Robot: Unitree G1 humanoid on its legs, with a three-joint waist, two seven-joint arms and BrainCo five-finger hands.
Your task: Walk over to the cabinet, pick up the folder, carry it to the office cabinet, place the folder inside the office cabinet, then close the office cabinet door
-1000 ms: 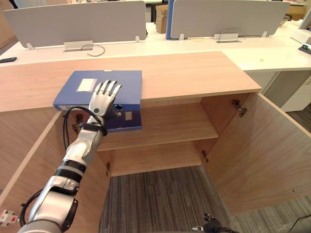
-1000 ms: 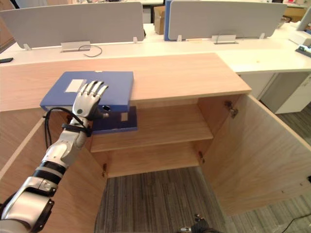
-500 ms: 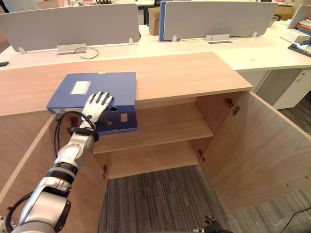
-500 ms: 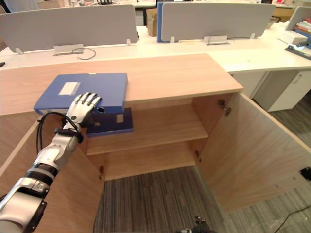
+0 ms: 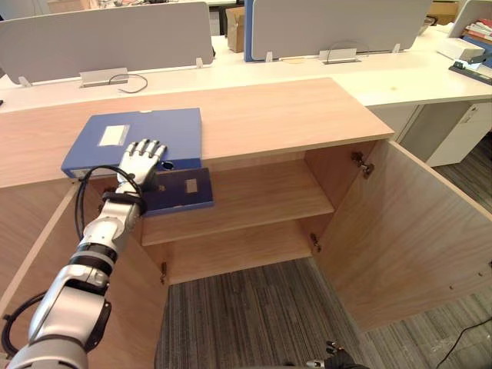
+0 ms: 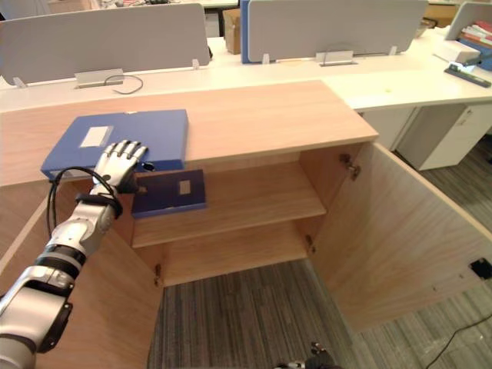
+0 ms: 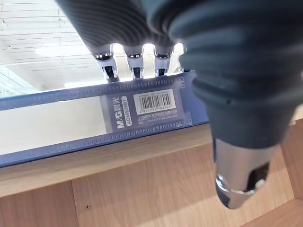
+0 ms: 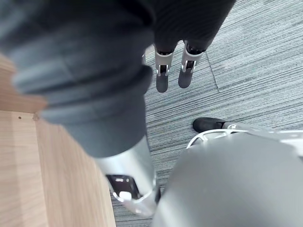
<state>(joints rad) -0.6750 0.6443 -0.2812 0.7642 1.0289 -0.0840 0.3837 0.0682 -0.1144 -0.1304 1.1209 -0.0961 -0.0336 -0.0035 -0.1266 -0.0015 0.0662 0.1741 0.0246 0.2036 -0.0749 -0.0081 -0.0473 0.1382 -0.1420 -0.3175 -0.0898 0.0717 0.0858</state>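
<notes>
The blue folder [image 5: 146, 129] lay flat on top of the cabinet [image 5: 292, 115], near its left front edge. A second, darker blue folder with a small white label lay inside the cabinet, on the upper shelf [image 5: 261, 196].

My left hand [image 5: 143, 157] rested on the folder's front part. Its fingers [image 7: 110, 70] were straight and a little spread, lying over the top. The thumb stuck out away from the folder, so nothing was pinched.

Both cabinet doors stood wide open. The right door [image 5: 415, 231] swung far out toward me.

My right hand [image 8: 163, 71] hung down over the grey carpet [image 8: 251, 61]. Its fingers were loose and straight and held nothing.

Behind the cabinet were white desks with grey screens [image 5: 108, 38].
</notes>
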